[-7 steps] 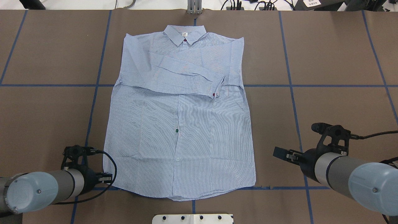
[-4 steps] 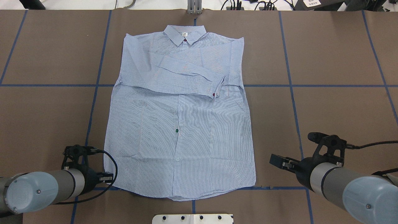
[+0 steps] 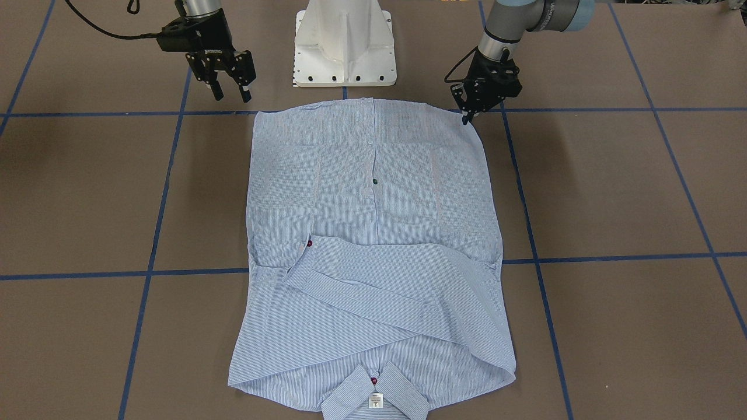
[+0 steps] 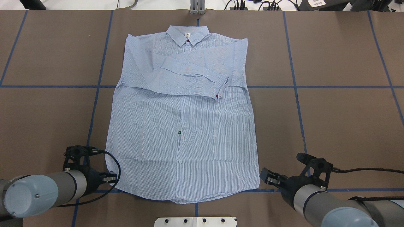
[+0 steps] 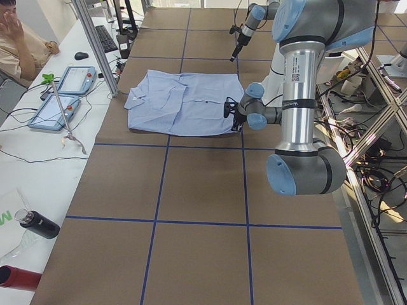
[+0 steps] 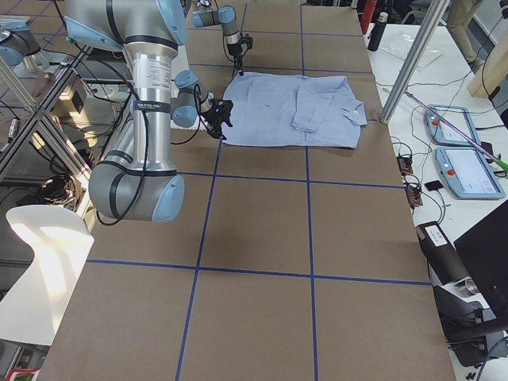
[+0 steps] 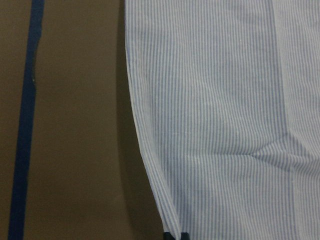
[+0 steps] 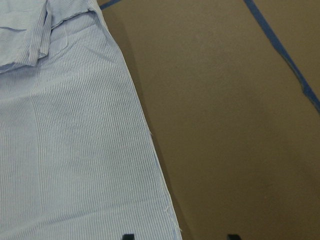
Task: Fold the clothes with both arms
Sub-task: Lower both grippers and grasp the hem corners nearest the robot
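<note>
The light blue striped shirt (image 4: 183,126) lies flat and face up on the brown table, collar at the far side, both sleeves folded across the chest. It also shows in the front view (image 3: 373,233). My left gripper (image 4: 109,179) sits at the hem's near left corner, low at the table (image 3: 467,118). In the left wrist view its tips (image 7: 174,235) are together on the shirt's edge. My right gripper (image 4: 266,179) is open and empty just right of the hem's near right corner. It hangs above the table (image 3: 233,90). In the right wrist view it (image 8: 180,236) straddles the shirt's side edge.
The white pedestal base (image 3: 344,46) stands just behind the hem at the near table edge. Blue tape lines (image 4: 296,94) cross the brown table. A metal post (image 4: 197,8) stands at the far edge. An operators' bench with tablets (image 5: 63,95) runs beyond the far side.
My right gripper has moved toward the robot and leftward, from mid-table right of the shirt down to beside the hem's right corner. The left gripper and the shirt have stayed put.
</note>
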Action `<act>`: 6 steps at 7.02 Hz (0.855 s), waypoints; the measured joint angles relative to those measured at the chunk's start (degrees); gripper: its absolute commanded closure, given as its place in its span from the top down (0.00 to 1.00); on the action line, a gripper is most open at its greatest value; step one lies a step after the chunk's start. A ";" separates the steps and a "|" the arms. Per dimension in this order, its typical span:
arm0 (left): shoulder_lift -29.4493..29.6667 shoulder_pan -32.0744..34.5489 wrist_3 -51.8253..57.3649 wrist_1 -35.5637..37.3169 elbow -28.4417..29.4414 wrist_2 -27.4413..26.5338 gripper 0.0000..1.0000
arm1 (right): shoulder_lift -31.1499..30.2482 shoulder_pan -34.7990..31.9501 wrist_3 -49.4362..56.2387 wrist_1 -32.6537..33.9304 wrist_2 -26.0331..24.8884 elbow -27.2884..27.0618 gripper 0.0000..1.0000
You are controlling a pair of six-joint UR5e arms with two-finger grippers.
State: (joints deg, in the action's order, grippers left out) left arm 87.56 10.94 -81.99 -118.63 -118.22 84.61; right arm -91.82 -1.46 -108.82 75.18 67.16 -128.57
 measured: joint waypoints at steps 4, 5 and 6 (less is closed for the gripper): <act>0.04 -0.04 0.15 -0.02 -0.90 -0.41 0.00 | 4.79 0.78 -1.31 -0.18 -0.89 7.28 0.59; 0.06 -0.05 0.16 -0.02 -0.96 -0.41 0.00 | 5.36 1.20 -1.55 -0.20 -1.20 8.43 0.55; 0.05 -0.05 0.16 -0.02 -1.07 -0.41 0.00 | 5.60 1.82 -1.83 -0.19 -1.72 8.95 0.52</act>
State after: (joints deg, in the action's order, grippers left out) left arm 87.61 10.90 -81.83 -118.65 -119.30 84.20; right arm -86.22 0.36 -110.66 74.99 65.44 -119.62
